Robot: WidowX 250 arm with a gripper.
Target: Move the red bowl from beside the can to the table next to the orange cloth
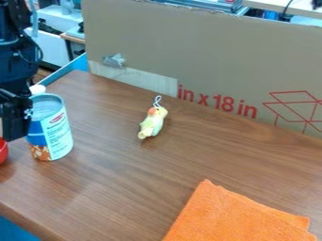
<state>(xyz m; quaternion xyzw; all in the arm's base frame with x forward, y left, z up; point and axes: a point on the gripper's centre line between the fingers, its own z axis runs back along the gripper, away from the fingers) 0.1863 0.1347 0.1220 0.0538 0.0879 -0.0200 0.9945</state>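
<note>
Camera view, read as a clock face with 12 at its top edge: the gripper (15,117) hangs at 9 o'clock, right by the left edge. How far open it is I cannot tell, nor whether it has hold of anything. Nearest to it are 2 things: a can (58,131) with a blue and white label, standing upright on the table (119,188), also at 9 o'clock but nearer the middle, and a red object (3,151), cut off by the edge between 8 and 9 o'clock. Whether the gripper touches either of the 2 is unclear. A white rounded thing (37,89) peeks out behind the can, towards 10 o'clock.

As for progress, I can vouch for just 1 point: the gripper is close beside the can. The can rests on the wood rather than being lifted, so I judge that no carrying of it is under way. What is finished and what is left beyond that cannot be settled from here.

A small yellow and green bird toy (153,123) lies close to the clock's centre, its looped cord pointing to 12. An orange cloth (232,216) lies at 5 o'clock, and a cardboard panel (207,61) stands along the table's far side, from 11 round to 3.
</note>
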